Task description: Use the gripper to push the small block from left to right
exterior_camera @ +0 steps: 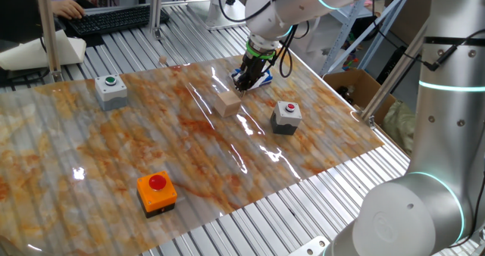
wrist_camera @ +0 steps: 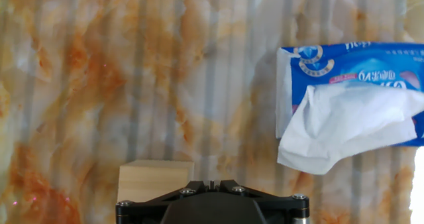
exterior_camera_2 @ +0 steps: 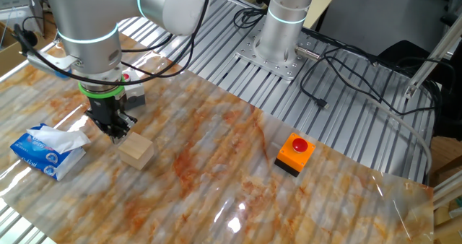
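Note:
The small block (exterior_camera: 226, 103) is a plain tan wooden cube on the marbled sheet. It also shows in the other fixed view (exterior_camera_2: 136, 151) and at the bottom of the hand view (wrist_camera: 155, 179). My gripper (exterior_camera: 244, 82) is the black claw with a green ring. It stands low over the sheet right beside the block, at or near one of its sides (exterior_camera_2: 117, 132). In the hand view the gripper (wrist_camera: 211, 183) has its jaws closed together with nothing between them, and the block lies just left of them.
A blue tissue pack (exterior_camera_2: 47, 150) with a white tissue sticking out lies close behind the gripper (wrist_camera: 351, 98). A grey box with a red button (exterior_camera: 286, 117), a grey box with a green button (exterior_camera: 111, 91) and an orange box with a red button (exterior_camera: 157, 192) stand on the sheet.

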You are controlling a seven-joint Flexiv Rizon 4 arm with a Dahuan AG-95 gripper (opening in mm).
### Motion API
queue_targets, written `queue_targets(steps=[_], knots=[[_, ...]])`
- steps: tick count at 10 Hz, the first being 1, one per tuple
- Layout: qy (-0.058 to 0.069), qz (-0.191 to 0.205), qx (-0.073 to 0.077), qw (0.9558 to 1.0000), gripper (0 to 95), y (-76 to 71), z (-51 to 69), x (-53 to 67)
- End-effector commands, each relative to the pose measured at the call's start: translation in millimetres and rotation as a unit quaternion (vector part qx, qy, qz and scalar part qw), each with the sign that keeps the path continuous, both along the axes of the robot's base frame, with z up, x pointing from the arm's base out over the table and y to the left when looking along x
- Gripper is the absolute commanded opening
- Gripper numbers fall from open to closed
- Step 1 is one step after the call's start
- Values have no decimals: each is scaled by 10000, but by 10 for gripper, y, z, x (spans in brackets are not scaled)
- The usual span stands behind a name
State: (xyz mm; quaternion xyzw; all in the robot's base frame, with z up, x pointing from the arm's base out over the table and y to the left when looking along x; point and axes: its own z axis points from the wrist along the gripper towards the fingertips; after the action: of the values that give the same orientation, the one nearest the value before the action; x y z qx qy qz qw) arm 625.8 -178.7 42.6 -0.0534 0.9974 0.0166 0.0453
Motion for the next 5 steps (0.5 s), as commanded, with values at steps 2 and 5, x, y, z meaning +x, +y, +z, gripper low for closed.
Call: queue_targets(steps=[2, 5], knots=[[22, 78, 31, 10000, 0, 5, 1, 5], [14, 123, 30, 9999, 0, -3, -44, -8]])
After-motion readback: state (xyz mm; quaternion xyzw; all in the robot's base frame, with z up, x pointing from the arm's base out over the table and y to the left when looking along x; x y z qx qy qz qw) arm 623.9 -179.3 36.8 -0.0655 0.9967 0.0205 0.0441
